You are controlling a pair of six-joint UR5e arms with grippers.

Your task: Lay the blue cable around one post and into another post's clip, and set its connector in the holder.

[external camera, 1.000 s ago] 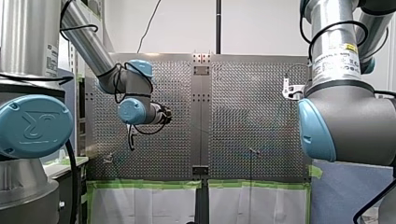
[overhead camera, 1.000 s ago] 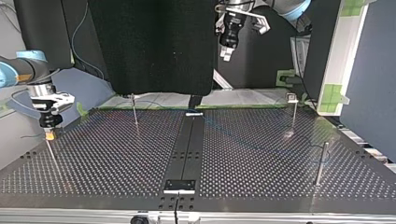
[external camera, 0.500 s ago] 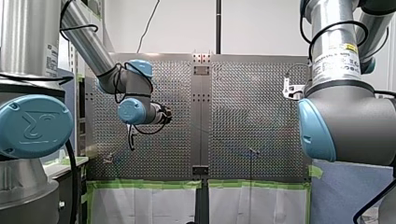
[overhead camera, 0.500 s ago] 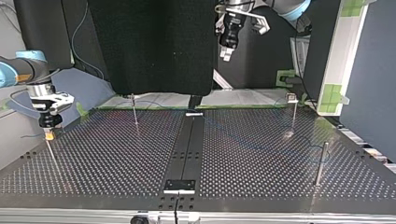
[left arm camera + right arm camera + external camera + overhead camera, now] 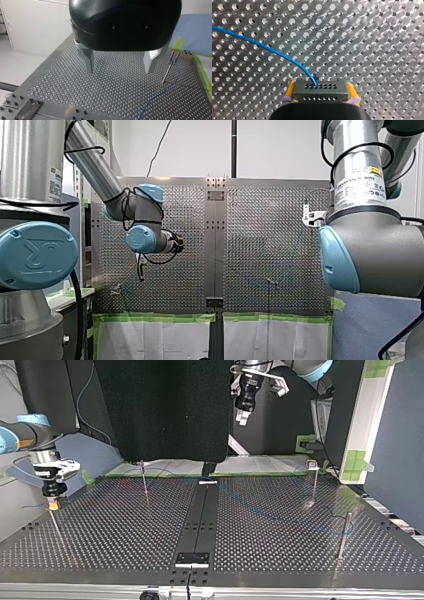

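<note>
In the right wrist view my right gripper (image 5: 321,96) is shut on a black connector (image 5: 320,91), its yellow pads (image 5: 290,90) pressing on both ends. The blue cable (image 5: 274,53) leaves the connector and curves away over the perforated plate. In the top view my right gripper (image 5: 52,504) hangs low over the table's left edge, just above a thin post (image 5: 55,522). My left gripper (image 5: 242,417) is high at the back, open and empty. In the left wrist view its metal fingers (image 5: 88,60) stand wide apart above the plate, with a clip post (image 5: 171,63) and the blue cable (image 5: 160,93) beside them.
Three more posts stand on the table (image 5: 125,530): one at the back left (image 5: 144,477), one with a clip at the back right (image 5: 314,476), and a thicker one at the right (image 5: 344,535). A black strip (image 5: 200,515) down the middle carries a small bracket (image 5: 192,558) near the front edge.
</note>
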